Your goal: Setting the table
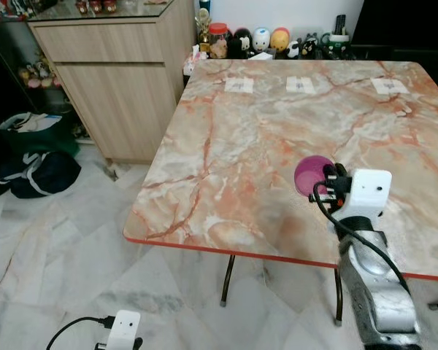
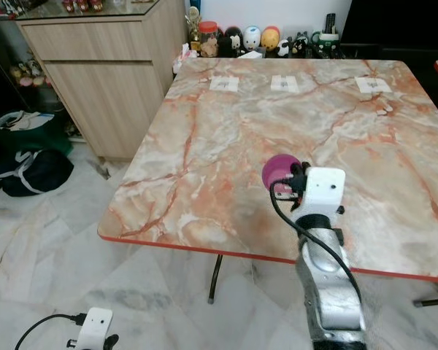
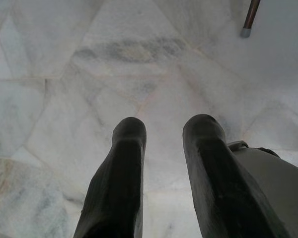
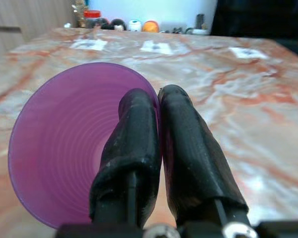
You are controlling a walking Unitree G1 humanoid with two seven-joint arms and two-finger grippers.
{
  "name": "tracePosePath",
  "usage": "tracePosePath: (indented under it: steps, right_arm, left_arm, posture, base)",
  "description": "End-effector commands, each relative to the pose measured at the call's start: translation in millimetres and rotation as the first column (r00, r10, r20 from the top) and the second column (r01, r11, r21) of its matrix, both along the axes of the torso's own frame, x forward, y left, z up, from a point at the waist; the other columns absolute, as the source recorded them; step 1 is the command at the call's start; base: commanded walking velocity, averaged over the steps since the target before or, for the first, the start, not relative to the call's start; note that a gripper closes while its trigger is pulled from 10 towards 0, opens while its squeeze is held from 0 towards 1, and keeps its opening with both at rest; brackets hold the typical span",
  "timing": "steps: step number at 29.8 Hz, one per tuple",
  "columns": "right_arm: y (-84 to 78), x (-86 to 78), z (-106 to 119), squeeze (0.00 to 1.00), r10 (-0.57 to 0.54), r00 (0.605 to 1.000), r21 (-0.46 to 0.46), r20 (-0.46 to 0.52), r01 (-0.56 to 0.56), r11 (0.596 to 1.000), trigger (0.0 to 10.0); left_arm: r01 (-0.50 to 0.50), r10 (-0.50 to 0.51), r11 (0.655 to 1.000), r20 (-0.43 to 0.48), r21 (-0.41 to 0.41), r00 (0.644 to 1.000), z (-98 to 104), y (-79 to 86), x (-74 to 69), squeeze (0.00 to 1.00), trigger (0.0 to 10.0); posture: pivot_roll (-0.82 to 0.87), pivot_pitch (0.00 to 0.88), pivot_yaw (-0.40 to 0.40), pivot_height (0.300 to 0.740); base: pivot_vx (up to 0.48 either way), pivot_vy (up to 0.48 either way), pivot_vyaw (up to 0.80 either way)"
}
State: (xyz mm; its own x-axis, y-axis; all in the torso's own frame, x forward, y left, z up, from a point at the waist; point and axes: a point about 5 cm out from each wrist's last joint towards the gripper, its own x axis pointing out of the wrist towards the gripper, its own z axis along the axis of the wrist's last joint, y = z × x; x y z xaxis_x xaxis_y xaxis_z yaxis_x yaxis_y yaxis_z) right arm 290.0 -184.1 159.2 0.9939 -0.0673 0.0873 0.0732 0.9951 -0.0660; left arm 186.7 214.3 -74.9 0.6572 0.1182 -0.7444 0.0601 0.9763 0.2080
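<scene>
1. Nearest the lens in the right wrist view, my right gripper (image 4: 159, 106) has its two black fingers (image 4: 134, 144) pressed together on the rim of a purple bowl (image 4: 64, 148), one finger inside the wall and one outside.
2. From the head camera, that purple bowl sits at centre right of the frame, held over the near part of the marble table (image 1: 233, 146); I cannot tell whether it touches the top.
3. It looks like thin, ribbed plastic, so I judge it light and stiff enough for a one-sided rim pinch, though the wall may flex and the smooth surface could slip if I swing it fast.
4. Breakage seems unlikely; tipping is the bigger worry, since the grip is off-centre and the bowl hangs tilted from my fingers.
5. Three white paper mats (image 1: 239, 85) lie along the far edge of the table, in the upper part of the frame, well apart from the bowl.
6. Left gripper (image 3: 164, 131) hangs low over the tiled floor (image 3: 64, 74), fingers apart and empty.
</scene>
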Motion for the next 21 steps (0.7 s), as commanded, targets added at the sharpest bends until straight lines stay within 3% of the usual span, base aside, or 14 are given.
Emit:
tracePosePath:
  steps: [1,8,16,21]
  right_arm:
    - [-9.4,-1.8,10.7,0.0,-0.028,0.998,-0.012,0.056,0.029,1.0,10.0]
    - [-6.6,0.3,17.8,0.0,-0.05,0.993,-0.021,0.104,0.053,0.998,10.0]
    - [1.8,1.5,15.6,0.0,-0.057,0.993,0.038,0.1,0.054,0.998,10.0]
    - [3.3,2.7,16.4,0.0,-0.089,0.99,0.063,0.108,0.082,0.995,10.0]
  left_arm:
    - [0.011,-0.011,1.0,-0.02,0.016,1.0,-2.9,1.2,-6.1,0.0,10.0]
    - [0.017,-0.017,1.0,-0.016,0.023,1.0,-2.6,1.1,-5.7,0.0,10.0]
    - [0.012,-0.012,1.0,-0.01,0.021,1.0,-2.0,0.2,-4.1,0.0,10.0]
    - [0.015,-0.015,1.0,-0.011,0.019,1.0,-1.5,0.3,-2.9,0.0,10.0]
  posture:
    - [-0.12,0.054,0.043,0.74]
    - [-0.12,0.05,0.043,0.74]
    - [-0.12,0.067,0.04,0.74]
    - [-0.12,0.078,0.045,0.74]
  base:
    - [0.0,0.0,0.0]
    - [0.0,-0.338,0.0]
    - [0.0,-0.426,-0.75]
    - [0.0,-0.463,-0.09]
